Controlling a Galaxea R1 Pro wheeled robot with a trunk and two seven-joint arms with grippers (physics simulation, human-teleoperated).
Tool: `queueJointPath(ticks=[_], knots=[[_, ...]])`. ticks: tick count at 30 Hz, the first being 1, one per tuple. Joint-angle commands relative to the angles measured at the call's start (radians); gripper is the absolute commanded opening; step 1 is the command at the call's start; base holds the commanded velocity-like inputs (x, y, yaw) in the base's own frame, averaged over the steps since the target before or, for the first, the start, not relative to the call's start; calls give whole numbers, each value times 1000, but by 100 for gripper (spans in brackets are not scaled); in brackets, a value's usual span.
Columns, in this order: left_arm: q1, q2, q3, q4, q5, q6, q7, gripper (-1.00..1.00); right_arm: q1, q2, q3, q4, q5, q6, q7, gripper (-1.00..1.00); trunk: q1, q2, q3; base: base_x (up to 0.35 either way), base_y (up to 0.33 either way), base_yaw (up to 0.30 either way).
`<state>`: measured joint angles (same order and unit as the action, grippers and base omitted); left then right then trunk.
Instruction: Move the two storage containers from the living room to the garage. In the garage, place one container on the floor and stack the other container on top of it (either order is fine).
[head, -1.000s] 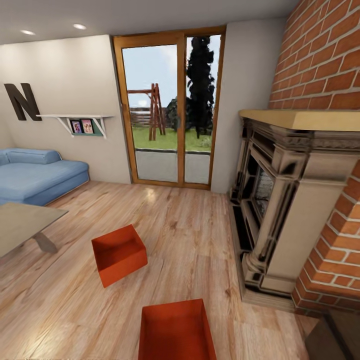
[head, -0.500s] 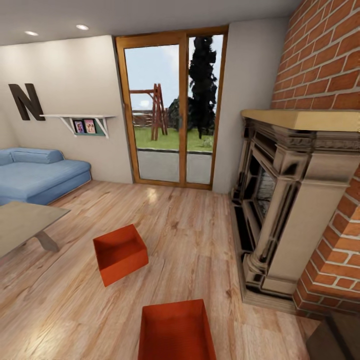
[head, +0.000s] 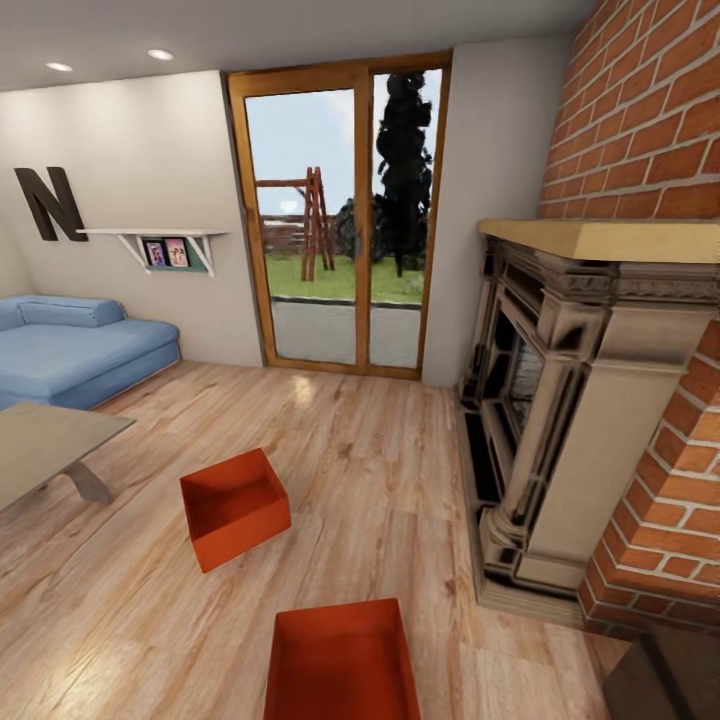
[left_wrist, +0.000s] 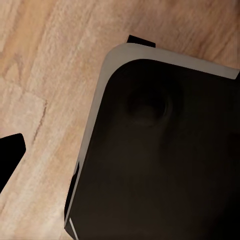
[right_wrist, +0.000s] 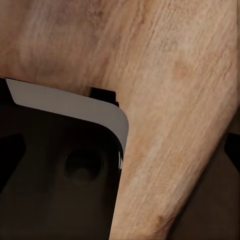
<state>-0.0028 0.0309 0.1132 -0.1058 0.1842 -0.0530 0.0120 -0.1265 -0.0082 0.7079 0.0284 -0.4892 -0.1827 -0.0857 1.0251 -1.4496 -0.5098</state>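
Nearest the robot, one storage container (head: 342, 662) is seen at the lower edge of the head view, open side up on the light wood plank floor (head: 400, 470) of the living room. The second container (head: 235, 507) lies a little farther off and to the left, turned at an angle, apart from the first and near the corner of a low table (head: 50, 447). In both wrist views a dark rounded body with a pale rim (left_wrist: 100, 120) is shown over the planks; whether the left or right jaws are open or closed cannot be told. Beyond the bins, a stone fireplace (head: 560, 400) in a brick wall (head: 650, 120) is set to the right, a blue sofa (head: 70, 350) to the left, and wood-framed glass doors (head: 340, 215) at the far wall.

Neither bin is judged to have been lifted yet. An approach made too fast could push the near bin along the smooth planks, and the open thin walls might slip from a one-sided pinch. The fireplace base might be clipped in turning
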Motion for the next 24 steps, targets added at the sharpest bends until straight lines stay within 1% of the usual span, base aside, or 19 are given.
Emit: queueJointPath(ticks=[1, 5, 12, 22, 24], knots=[[0, 0, 5, 0, 3, -2, 0, 100, -1, 1, 8, 2, -8, -4, 0, 100, 0, 0, -1, 0, -85, 0], [0, 0, 5, 0, 3, -2, 0, 100, -1, 1, 8, 3, -8, -5, 0, 100, 0, 0, -1, 0, -31, 50], [0, 0, 5, 0, 2, -2, 0, 100, -1, 0, 8, 2, -8, -5, 0, 100, 0, 0, -1, 0, -4, 185], [0, 0, 5, 0, 2, -2, 0, 100, -1, 0, 8, 2, -8, -4, 0, 100, 0, 0, -1, 0, 0, 17], [0, 0, 5, 0, 2, -2, 0, 100, -1, 0, 8, 2, -8, -5, 0, 100, 0, 0, -1, 0, 0, 138]])
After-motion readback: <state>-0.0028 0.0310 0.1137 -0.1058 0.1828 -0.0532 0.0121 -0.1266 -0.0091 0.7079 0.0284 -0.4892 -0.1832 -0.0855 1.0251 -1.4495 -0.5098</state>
